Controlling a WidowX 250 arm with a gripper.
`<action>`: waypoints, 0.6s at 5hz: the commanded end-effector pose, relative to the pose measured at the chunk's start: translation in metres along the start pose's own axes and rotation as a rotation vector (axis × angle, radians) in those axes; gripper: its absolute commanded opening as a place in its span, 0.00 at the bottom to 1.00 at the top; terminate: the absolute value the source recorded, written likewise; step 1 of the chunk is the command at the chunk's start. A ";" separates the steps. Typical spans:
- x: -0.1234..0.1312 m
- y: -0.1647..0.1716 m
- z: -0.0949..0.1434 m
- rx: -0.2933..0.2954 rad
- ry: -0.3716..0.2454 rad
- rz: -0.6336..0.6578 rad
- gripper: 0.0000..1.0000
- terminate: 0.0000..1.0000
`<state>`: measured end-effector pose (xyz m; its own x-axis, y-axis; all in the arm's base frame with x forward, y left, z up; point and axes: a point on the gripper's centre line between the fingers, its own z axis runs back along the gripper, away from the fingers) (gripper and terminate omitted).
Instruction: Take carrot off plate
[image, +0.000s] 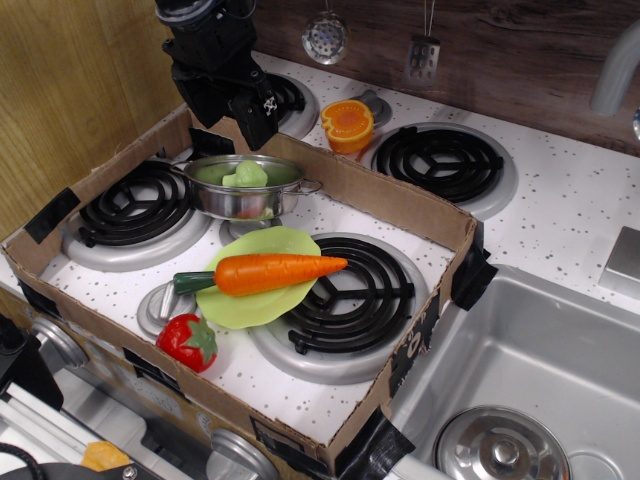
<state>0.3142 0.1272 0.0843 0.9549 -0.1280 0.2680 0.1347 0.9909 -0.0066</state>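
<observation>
At the far left a coiled black burner (135, 208) sits in its steel ring inside the cardboard tray (395, 205), and near the tray's front wall a red strawberry (189, 341) lies on the speckled white stovetop. My gripper (252, 112) hangs above the tray's back wall, clear of everything below it; from this angle its black fingers blur together and I cannot tell whether my jaws are apart or closed. Just below me stands the steel pot (250, 187) with something pale green inside. In front of the pot the carrot (262, 273) lies across the plate (268, 303), its green stem jutting past the left rim and its orange tip reaching over the right rim above the front burner (350, 295), which the plate partly overlaps. Behind the tray a halved orange (347, 123) rests beside another burner (444, 160), and at far right is the steel sink (530, 370).
</observation>
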 end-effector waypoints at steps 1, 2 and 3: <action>0.000 0.000 0.000 0.000 0.000 0.000 1.00 0.00; 0.003 -0.003 0.006 0.039 -0.031 0.098 1.00 0.00; 0.003 -0.010 0.011 0.061 -0.061 0.114 1.00 0.00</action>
<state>0.3075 0.1131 0.0805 0.9593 0.0131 0.2822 -0.0141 0.9999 0.0017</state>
